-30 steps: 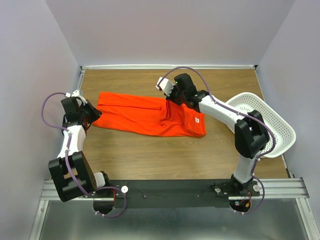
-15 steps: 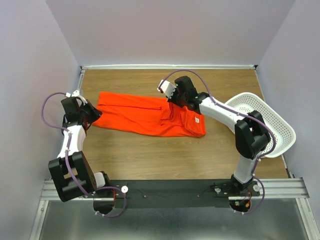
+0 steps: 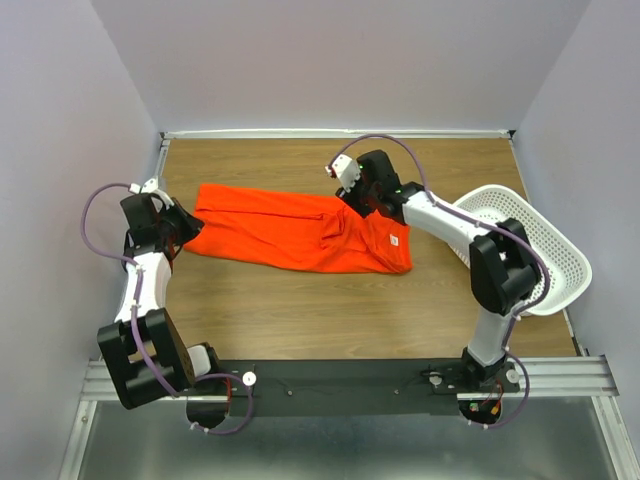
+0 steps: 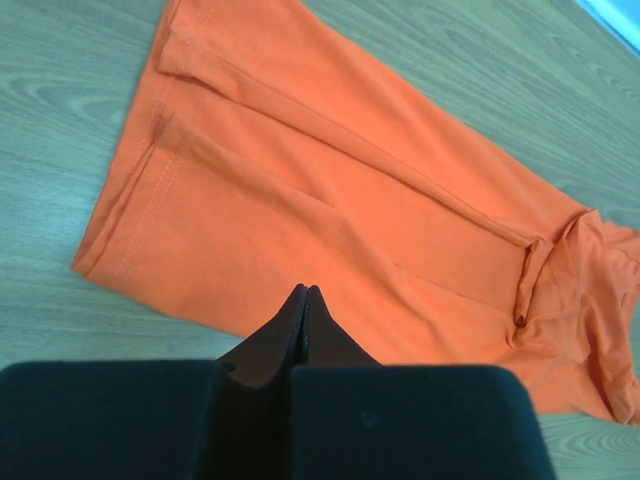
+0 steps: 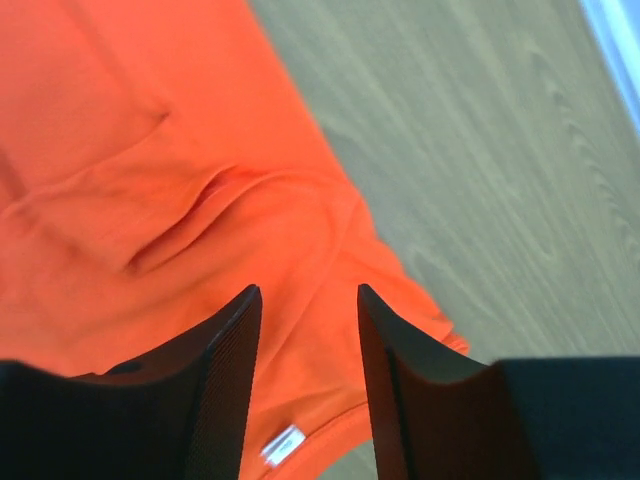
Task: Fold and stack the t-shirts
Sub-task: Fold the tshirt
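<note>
One bright orange t-shirt point(image 3: 290, 232) lies folded into a long strip across the wooden table. Its collar end with the small white label point(image 3: 396, 240) is at the right. My right gripper point(image 3: 352, 205) hovers just over the bunched cloth near that end. In the right wrist view the gripper point(image 5: 307, 295) is open, with orange cloth point(image 5: 150, 150) and the label point(image 5: 283, 445) below the gap and nothing held. My left gripper point(image 3: 188, 228) sits at the shirt's left end. In the left wrist view it point(image 4: 305, 290) is shut and empty, over the shirt's point(image 4: 330, 200) near edge.
A white perforated basket point(image 3: 560, 250) leans at the table's right edge, behind the right arm. Walls close the table in on the left, back and right. Bare wood point(image 3: 320, 310) runs between the shirt and the arm bases.
My right gripper has opened, let go of the cloth, and shifted slightly right. The left gripper and the rest of the shirt have stayed put.
</note>
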Action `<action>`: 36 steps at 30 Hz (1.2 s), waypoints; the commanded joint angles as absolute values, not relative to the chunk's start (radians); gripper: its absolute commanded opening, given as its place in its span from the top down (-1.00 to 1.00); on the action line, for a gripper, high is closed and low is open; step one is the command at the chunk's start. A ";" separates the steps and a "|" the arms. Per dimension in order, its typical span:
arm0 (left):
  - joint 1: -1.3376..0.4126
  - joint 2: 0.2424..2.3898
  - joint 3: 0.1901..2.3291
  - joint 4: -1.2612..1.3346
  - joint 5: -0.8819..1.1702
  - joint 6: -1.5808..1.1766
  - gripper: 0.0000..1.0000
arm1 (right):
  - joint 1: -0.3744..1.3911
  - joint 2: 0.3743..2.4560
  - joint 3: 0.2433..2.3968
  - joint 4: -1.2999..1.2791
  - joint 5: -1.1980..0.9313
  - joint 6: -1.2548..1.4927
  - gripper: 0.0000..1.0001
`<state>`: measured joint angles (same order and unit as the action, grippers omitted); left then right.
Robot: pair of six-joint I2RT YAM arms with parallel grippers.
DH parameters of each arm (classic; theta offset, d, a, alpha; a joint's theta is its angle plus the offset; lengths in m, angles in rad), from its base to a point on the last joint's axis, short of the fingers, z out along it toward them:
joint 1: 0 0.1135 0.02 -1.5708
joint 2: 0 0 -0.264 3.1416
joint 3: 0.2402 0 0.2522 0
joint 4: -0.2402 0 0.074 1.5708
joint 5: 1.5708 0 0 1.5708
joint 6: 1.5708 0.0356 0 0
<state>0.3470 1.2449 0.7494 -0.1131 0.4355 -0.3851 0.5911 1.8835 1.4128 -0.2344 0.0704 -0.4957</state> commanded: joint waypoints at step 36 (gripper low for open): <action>0.348 1.175 0.722 -0.077 0.514 -0.376 1.00 | 0.569 2.060 1.537 -0.439 -0.446 -0.339 0.38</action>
